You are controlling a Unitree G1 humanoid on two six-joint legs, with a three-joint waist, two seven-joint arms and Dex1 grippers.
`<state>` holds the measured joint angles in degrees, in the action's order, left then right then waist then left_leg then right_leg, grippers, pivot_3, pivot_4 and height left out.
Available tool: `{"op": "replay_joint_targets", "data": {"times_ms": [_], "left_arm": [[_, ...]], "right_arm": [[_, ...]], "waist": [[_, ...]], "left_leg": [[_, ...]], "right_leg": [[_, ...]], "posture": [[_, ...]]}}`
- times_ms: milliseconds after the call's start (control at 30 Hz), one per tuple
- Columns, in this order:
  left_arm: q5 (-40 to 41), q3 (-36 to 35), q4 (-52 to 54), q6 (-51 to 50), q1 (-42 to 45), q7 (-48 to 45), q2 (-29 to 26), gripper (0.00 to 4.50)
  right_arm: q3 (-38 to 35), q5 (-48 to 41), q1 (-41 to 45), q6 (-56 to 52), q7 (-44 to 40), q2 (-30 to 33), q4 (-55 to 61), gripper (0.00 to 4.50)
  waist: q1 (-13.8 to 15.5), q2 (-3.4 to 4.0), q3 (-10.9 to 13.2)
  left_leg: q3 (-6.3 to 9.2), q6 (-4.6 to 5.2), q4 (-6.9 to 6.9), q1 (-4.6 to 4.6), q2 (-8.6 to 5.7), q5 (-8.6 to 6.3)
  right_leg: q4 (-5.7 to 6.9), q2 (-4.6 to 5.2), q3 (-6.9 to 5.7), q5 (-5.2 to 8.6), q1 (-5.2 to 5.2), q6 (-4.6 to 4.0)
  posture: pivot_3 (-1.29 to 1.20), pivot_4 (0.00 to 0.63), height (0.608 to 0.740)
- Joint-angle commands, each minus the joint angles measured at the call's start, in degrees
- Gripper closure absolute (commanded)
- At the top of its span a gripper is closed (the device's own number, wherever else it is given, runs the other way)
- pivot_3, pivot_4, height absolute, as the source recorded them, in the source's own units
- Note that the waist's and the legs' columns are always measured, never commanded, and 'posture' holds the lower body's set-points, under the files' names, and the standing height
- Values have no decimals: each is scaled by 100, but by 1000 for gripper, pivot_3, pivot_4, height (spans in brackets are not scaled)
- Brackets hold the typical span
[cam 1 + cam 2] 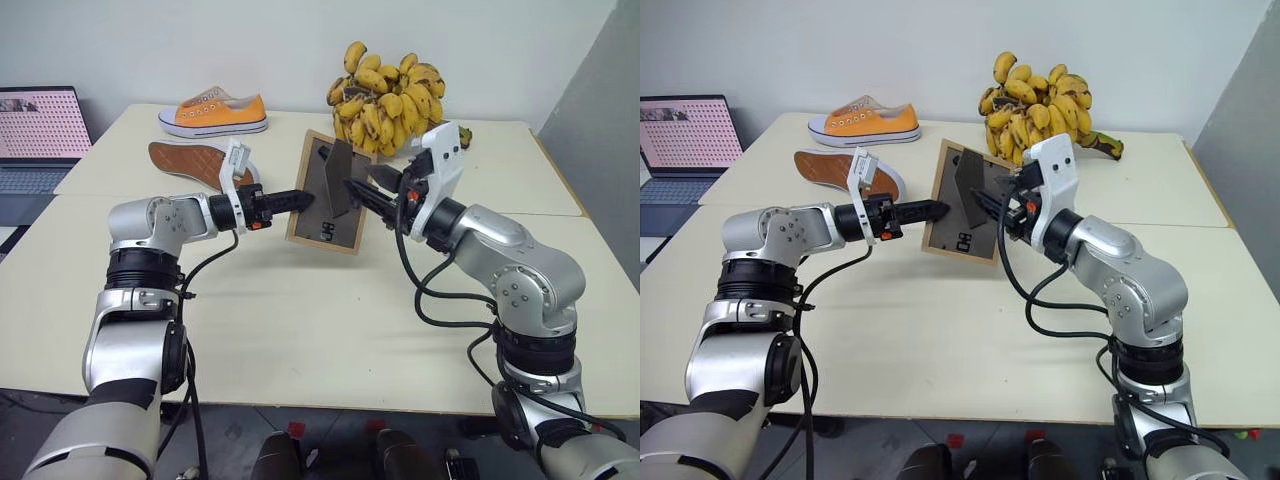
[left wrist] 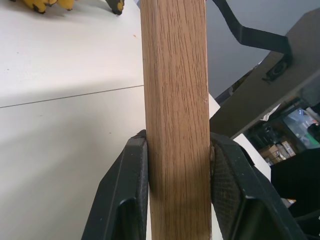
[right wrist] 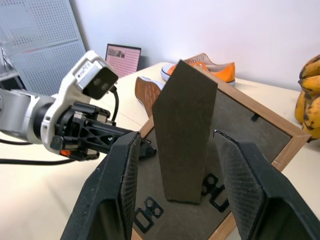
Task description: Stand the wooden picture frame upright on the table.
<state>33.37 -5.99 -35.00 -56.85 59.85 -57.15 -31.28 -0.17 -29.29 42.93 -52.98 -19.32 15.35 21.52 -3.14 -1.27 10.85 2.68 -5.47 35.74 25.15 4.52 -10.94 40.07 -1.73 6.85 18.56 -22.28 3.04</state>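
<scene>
Two grippers work the frame (image 1: 328,195), held tilted above the worktop (image 1: 330,320): the left gripper (image 1: 303,200) is clamped on its wooden edge, while the right gripper (image 3: 175,175) has its fingers apart either side of the stand flap (image 3: 184,130), not pinching it. The step looks like swinging the flap out; next, the frame must be lowered onto its bottom edge and flap. No containers are present.

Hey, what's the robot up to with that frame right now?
The left gripper is clamped on the edge of the light-wood picture frame, holding it above the cream table, dark back panel toward the robot. The right gripper sits open around the swung-out stand flap without gripping it. The frame isn't standing on its own yet.
</scene>
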Motion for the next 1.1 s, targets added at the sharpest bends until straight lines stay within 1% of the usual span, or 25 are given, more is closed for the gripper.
{"op": "replay_joint_targets", "data": {"times_ms": [33,100,133,167,200,233,300,333,367,400,467,500,567,600,633,667,733,833,900,967,1100], "left_arm": [[83,-97,252,64,285,-171,-8,3130],[94,-98,307,-1,278,-185,-45,3130],[96,-82,358,-54,266,-208,-82,3130],[93,-59,413,-104,252,-238,-124,3130],[90,-28,472,-173,234,-276,-182,3130],[89,3,537,-256,215,-308,-246,3130],[123,28,658,-468,184,-330,-373,3130],[162,14,711,-603,178,-316,-430,3130],[244,-45,751,-859,186,-269,-493,3130],[317,-100,794,-1105,188,-219,-541,3130],[460,-132,1039,-1613,95,-157,-650,3130],[513,-143,1157,-1797,50,-131,-677,3130],[712,-196,1547,-2282,-95,-48,-748,3130],[839,-281,1743,-2583,-158,12,-763,3130],[967,-414,1943,-2995,-221,119,-748,3130],[1048,-523,2066,-3276,-254,211,-724,3130],[1307,-602,2334,-3543,-412,417,-713,3130],[1759,-602,2572,-3565,-613,718,-742,3130],[1991,-671,2585,-3565,-622,969,-734,3130],[2173,-751,2544,-3565,-606,1201,-724,3130],[2483,-924,2455,-3565,-578,1654,-684,3130]], "right_arm": [[149,312,-74,412,-241,354,-37,2054],[238,458,-207,557,-521,772,2,2054],[215,475,-289,600,-661,979,49,1722],[205,512,-361,660,-781,1188,83,1566],[223,642,-456,825,-925,1459,99,1299],[279,863,-571,1116,-1091,1772,93,1020],[368,1307,-821,1844,-1428,2328,-8,617],[361,1481,-934,2204,-1550,2518,-95,312],[390,1822,-1070,2875,-1621,2734,-271,157],[413,2112,-1177,3501,-1655,2879,-454,157],[624,3032,-1336,5244,-1400,3183,-1016,157],[714,3394,-1351,5944,-1258,3263,-1299,157],[1039,4591,-1282,7705,-503,3537,-2017,157],[1274,5414,-1190,8484,80,3707,-2354,157],[1556,6384,-1064,9100,869,3852,-2644,157],[1724,7035,-955,9483,1420,3916,-2861,157],[1986,7935,-720,9819,2385,3875,-3320,157],[2228,8808,-354,9837,3571,3664,-3926,157],[2299,9129,-59,9805,4169,3516,-4189,157],[2364,9313,172,9789,4528,3392,-4361,157],[2543,9614,506,9774,4980,3195,-4609,157]], "waist": [[0,0,0],[9,0,0],[17,0,0],[18,0,0],[22,0,0],[24,0,0],[21,0,1],[20,0,1],[17,0,1],[16,0,1],[-4,-1,1],[-11,-1,1],[-30,-1,1],[-35,-1,1],[-36,-1,1],[-37,0,2],[-33,0,3],[-50,0,3],[-39,0,3],[-28,-2,4],[-27,-3,4]], "left_leg": [[0,0,0,0,0,0],[0,0,0,0,0,0],[-1,0,0,2,-2,0],[-1,0,0,3,-2,0],[0,0,0,5,-2,0],[0,0,0,5,-2,0],[-1,0,0,8,-2,0],[-1,1,0,8,-2,0],[-1,1,0,9,-2,-1],[-1,1,-1,8,-2,-1],[-1,1,0,7,-2,-1],[-2,1,3,7,-3,-1],[-5,1,7,5,-4,-1],[-7,1,7,2,-4,-1],[-7,1,7,1,-4,-1],[-7,1,8,-2,-4,-1],[-7,0,7,-3,-4,0],[-10,-3,8,-14,-4,2],[-12,-11,10,-15,-8,6],[-11,-15,15,-17,-8,9],[-12,-16,22,-30,-11,9]], "right_leg": [[0,0,0,0,0,0],[-1,0,0,0,0,0],[-3,0,1,0,0,0],[-5,0,0,0,0,0],[-6,0,0,0,0,0],[-6,0,0,0,0,0],[-8,0,1,1,-3,1],[-9,0,1,1,-4,1],[-9,0,2,1,-4,1],[-9,0,1,2,-4,1],[-9,0,1,4,-3,4],[-9,0,2,6,-2,8],[-8,0,6,14,-2,22],[-6,0,8,13,-1,20],[-4,0,9,13,-2,20],[-3,0,10,10,-2,16],[1,0,12,10,-7,15],[8,0,22,2,-2,-1],[18,4,24,1,-2,-2],[34,4,24,2,-3,-4],[69,6,25,10,-1,-18]], "posture": [[0,150,740],[0,150,740],[0,150,740],[0,150,740],[0,150,740],[0,150,740],[0,150,740],[0,150,740],[0,150,740],[0,150,740],[0,150,740],[0,150,740],[0,150,740],[0,150,740],[0,150,740],[0,150,740],[0,150,740],[0,150,740],[0,150,740],[0,150,740],[0,150,740]]}}
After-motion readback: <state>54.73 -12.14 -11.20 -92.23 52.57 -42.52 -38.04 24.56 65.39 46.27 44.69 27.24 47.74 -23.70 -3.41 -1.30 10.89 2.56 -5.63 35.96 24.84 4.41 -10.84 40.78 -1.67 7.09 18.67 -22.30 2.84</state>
